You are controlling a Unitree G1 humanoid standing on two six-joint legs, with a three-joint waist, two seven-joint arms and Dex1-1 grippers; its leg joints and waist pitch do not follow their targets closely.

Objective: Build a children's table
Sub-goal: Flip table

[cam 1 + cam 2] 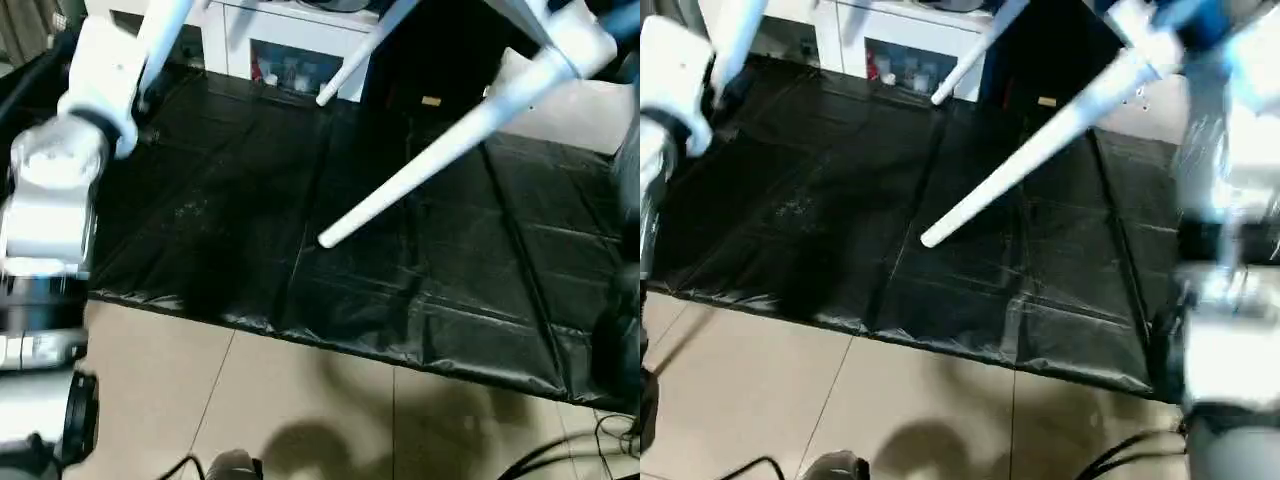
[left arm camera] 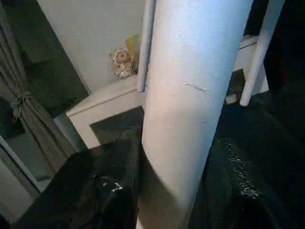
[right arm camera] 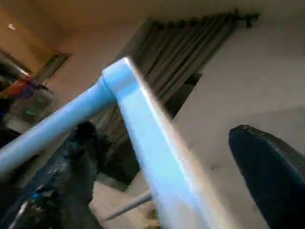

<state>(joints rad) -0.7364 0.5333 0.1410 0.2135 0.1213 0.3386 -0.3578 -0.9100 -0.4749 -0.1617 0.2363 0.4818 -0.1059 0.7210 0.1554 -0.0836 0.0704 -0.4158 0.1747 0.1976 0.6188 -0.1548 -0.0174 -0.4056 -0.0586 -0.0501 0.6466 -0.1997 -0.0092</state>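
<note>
The children's table hangs tilted above a work table, legs attached. One long white leg slants down over the mat from the tabletop corner. A second leg points at the cabinet. A third leg rises at the upper left. My left gripper is shut on that third leg, with a black finger on each side of it. My right gripper is at the tabletop's rim, where a leg joins the corner.
A black mat covers the work table ahead; pale tiles lie nearer me. A white cabinet with glass doors stands behind the mat, with a small stuffed toy on top. Cables trail at the lower right. Curtains hang nearby.
</note>
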